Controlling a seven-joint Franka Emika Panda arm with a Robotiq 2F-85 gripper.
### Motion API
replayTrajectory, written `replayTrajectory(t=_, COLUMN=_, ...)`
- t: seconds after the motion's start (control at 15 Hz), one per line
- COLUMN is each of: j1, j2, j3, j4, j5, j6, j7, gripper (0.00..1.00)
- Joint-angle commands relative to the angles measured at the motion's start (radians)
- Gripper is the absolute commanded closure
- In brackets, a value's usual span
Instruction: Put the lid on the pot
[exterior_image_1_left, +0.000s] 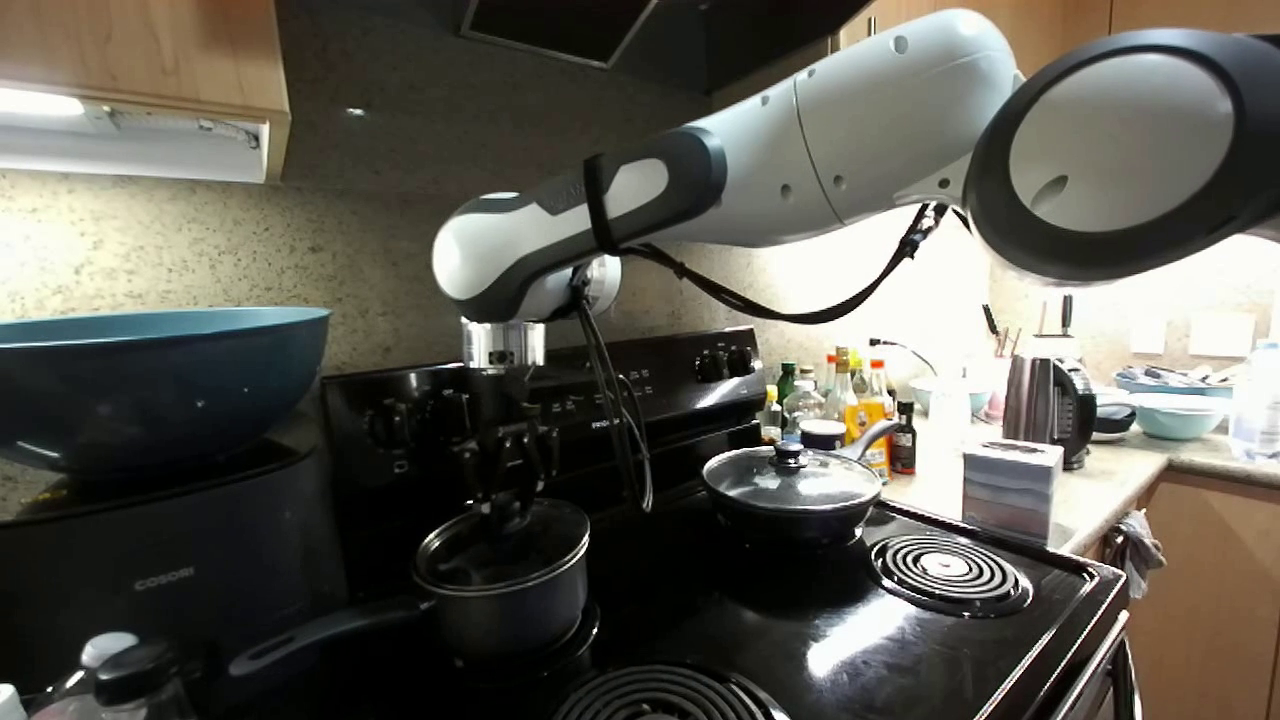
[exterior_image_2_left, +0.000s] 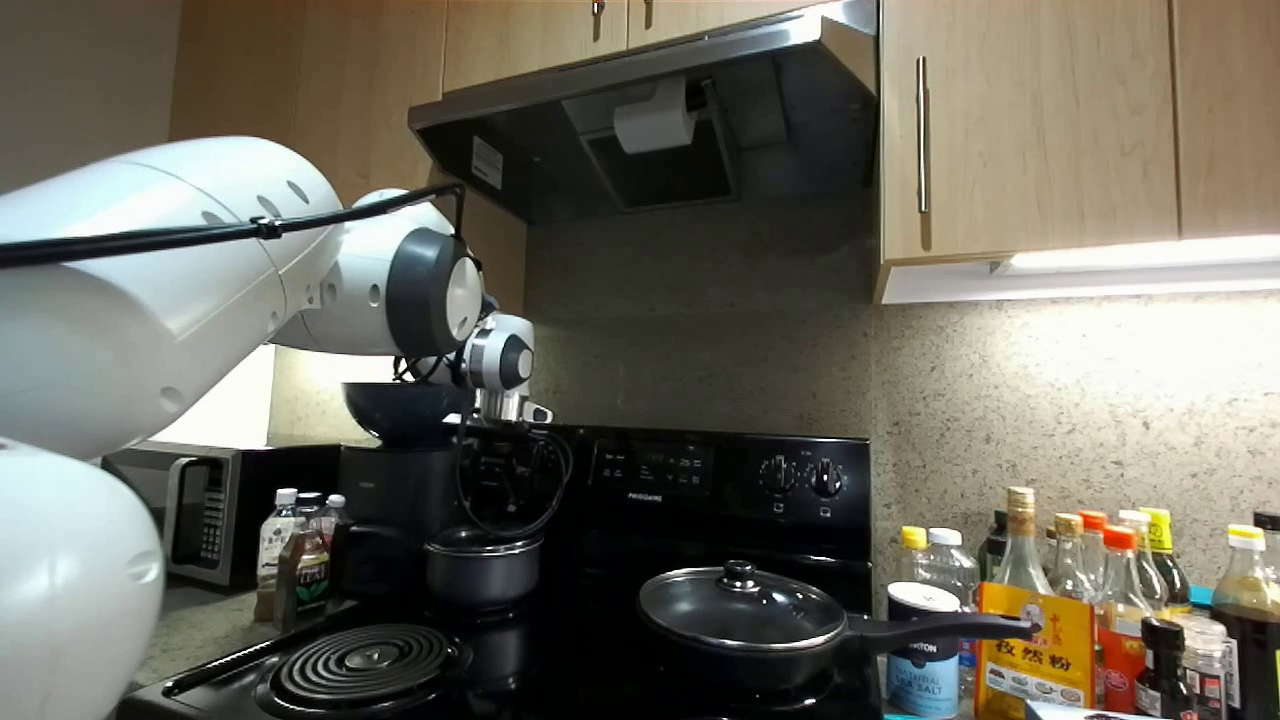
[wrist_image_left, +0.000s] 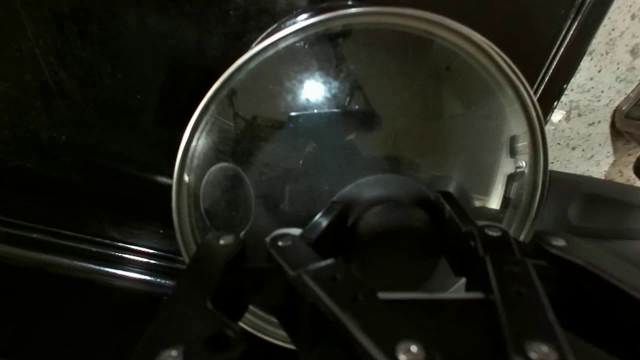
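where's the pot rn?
The pot is on the stove, lower left of centre in an exterior view, directly beneath the claw, with the pan to its right.

Arm (exterior_image_1_left: 890, 130): white to pale grey shell, smooth and rounded, dotted with round recesses. Dark grey panel (exterior_image_1_left: 692, 165), lettering (exterior_image_1_left: 563, 196) too dim to read. Joint cap (exterior_image_1_left: 1120, 140) pale, dark-rimmed. Black strap (exterior_image_1_left: 600, 205); black cable (exterior_image_1_left: 790, 317). Silver collar (exterior_image_1_left: 503, 345). Gripper (wrist_image_left: 392, 225) black, jointed fingers (wrist_image_left: 502, 252), bright screw heads (wrist_image_left: 410, 349).
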Motion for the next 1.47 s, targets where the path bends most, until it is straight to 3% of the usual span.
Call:
replayTrajectory(t=0.0, j1=-0.043, j2=0.008, j3=0.040, j4=-0.043, j5=0.068, j6=-0.030, j7=-0.054, gripper=0.76)
replayTrajectory(t=0.33, j1=-0.064, j2=0.010, j3=0.055, j4=-0.051, j5=0.100, j6=-0.030, j7=-0.063, gripper=0.76)
replayTrajectory(t=0.67, j1=-0.042, j2=-0.002, j3=0.030, j4=-0.063, j5=0.056, j6=-0.013, j7=-0.039, gripper=0.76)
replayTrajectory(t=0.73, j1=-0.039, j2=-0.002, j3=0.029, j4=-0.064, j5=0.052, j6=-0.014, j7=-0.038, gripper=0.26)
replayTrajectory(t=0.8, j1=-0.036, j2=-0.003, j3=0.026, j4=-0.064, j5=0.048, j6=-0.014, j7=-0.036, gripper=0.25)
replayTrajectory(t=1.07, j1=-0.019, j2=-0.020, j3=0.016, j4=-0.085, j5=0.019, j6=0.003, j7=-0.031, gripper=0.02)
replayTrajectory(t=1.4, j1=0.014, j2=-0.039, j3=0.012, j4=-0.100, j5=-0.049, j6=0.027, j7=-0.041, gripper=0.00)
